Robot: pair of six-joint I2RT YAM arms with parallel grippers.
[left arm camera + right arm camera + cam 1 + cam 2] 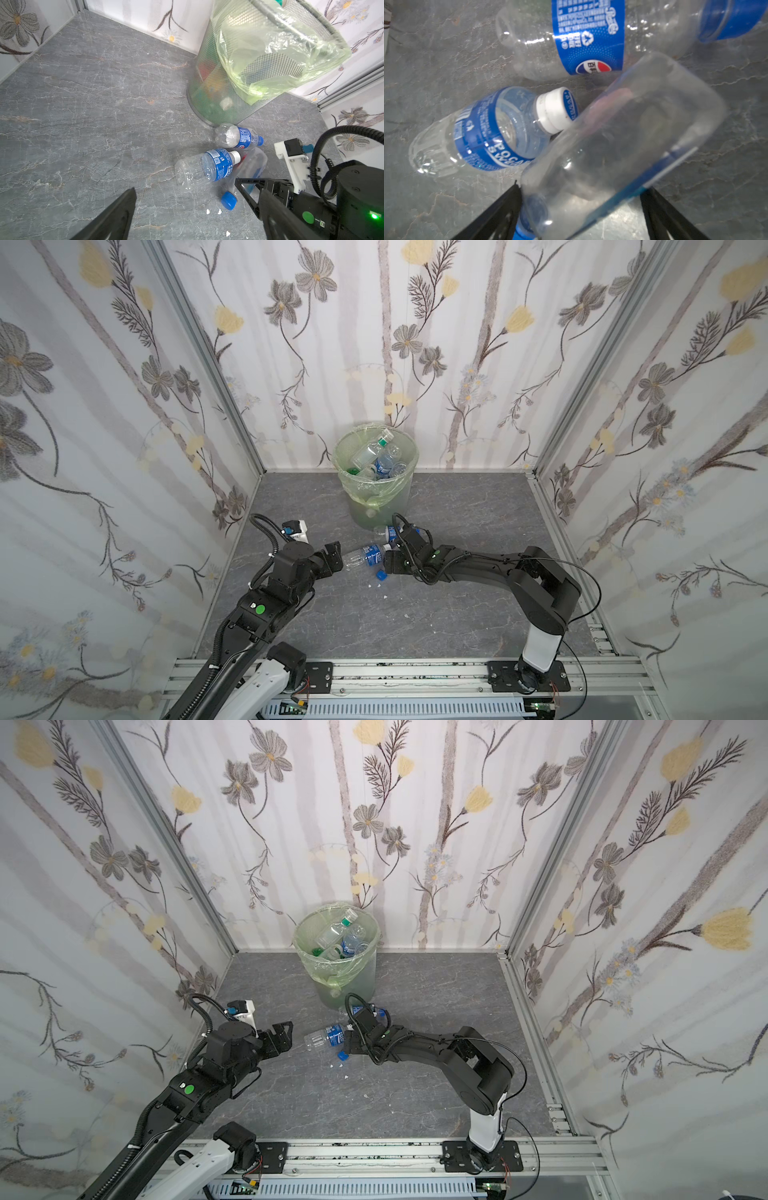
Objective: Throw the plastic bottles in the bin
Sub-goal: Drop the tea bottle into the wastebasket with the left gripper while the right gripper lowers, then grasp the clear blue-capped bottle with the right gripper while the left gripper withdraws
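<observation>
The bin [361,506], a round mesh basket with a green bag over its rim, stands at the back wall with several plastic bottles [374,452] inside. Three bottles lie on the floor in front of it. A Pepsi-labelled one [236,138] rests against the bin's foot. A white-capped, blue-labelled one [368,556] lies between the two grippers. A clear square bottle [623,135] with a blue cap [228,200] is tilted, blurred and under my right gripper [581,191], both fingers still wide open. My left gripper [337,559] hangs open and empty just left of the white-capped bottle.
Small white scraps [385,596] lie on the grey stone floor. Flowered walls close in the left, back and right sides. An aluminium rail [415,672] carrying both arm bases runs along the front edge.
</observation>
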